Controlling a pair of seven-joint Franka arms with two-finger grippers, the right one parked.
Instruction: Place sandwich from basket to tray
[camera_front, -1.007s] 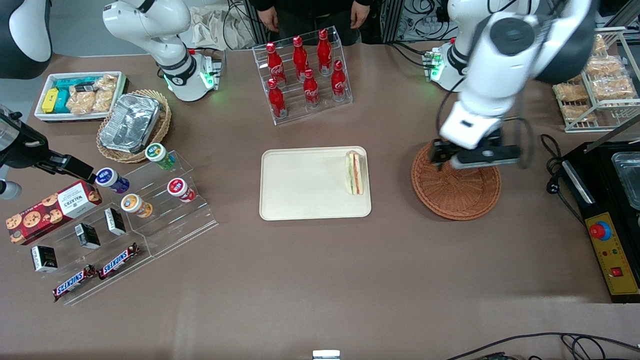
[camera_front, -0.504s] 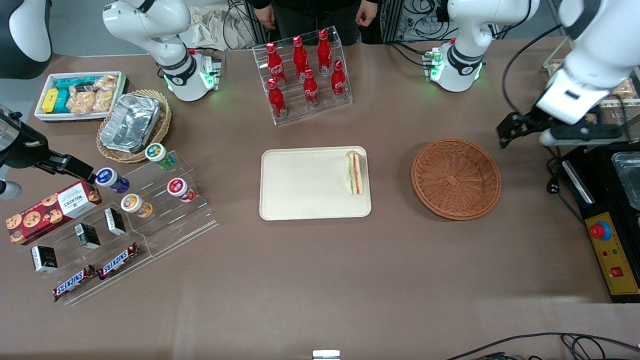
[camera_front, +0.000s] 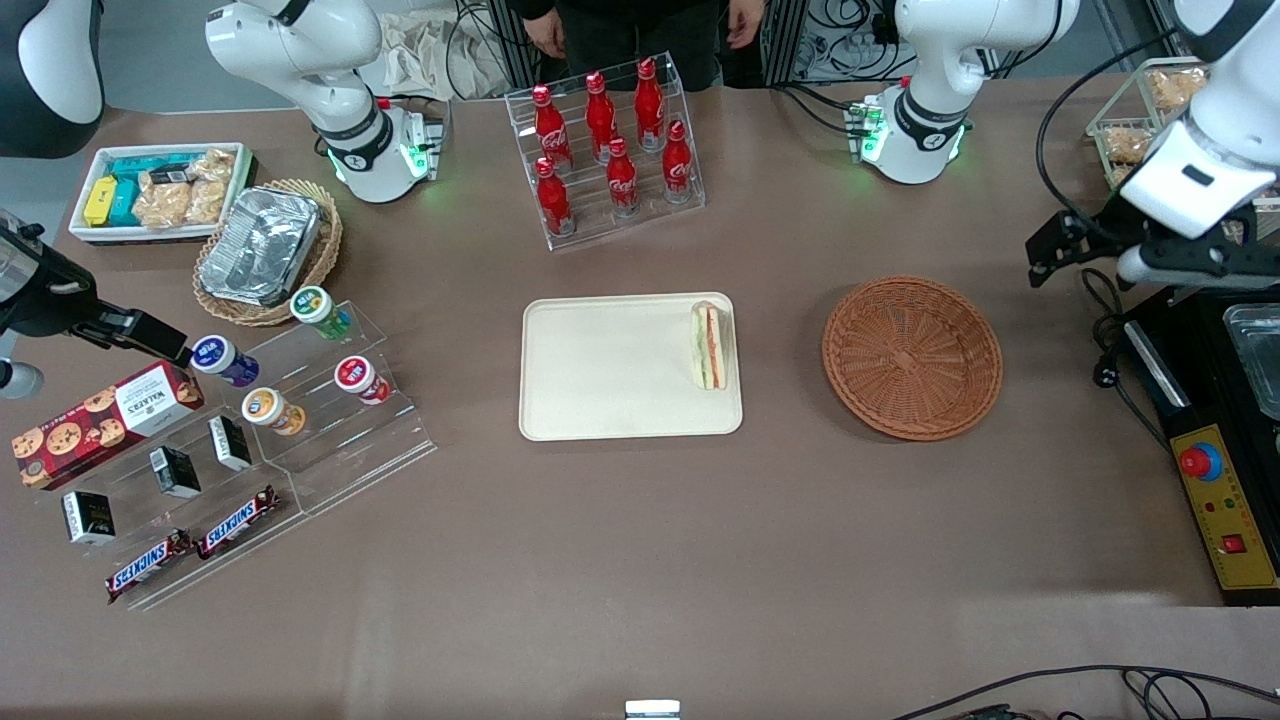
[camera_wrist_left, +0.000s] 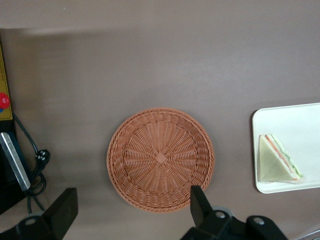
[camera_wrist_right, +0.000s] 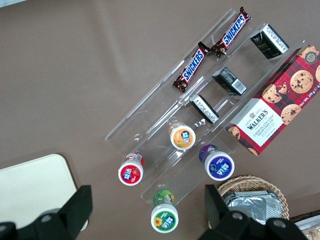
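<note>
The sandwich (camera_front: 709, 346) is laid on the tray (camera_front: 610, 370), at the edge nearest the basket (camera_front: 911, 357), well apart from the jaws. The gripper (camera_wrist_left: 132, 212) is held high above the bench (camera_front: 640, 530), jaws spread wide, nothing between them.

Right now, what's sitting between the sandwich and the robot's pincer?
The basket, with nothing in it, as the front view shows. The sandwich lies on the tray; the open pincer hovers toward the working arm's end.

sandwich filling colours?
Orange-red and green layers between white bread on the sandwich, lying on the tray. Left wrist view shows it best. Gripper hovers open, empty, above the table.
</note>
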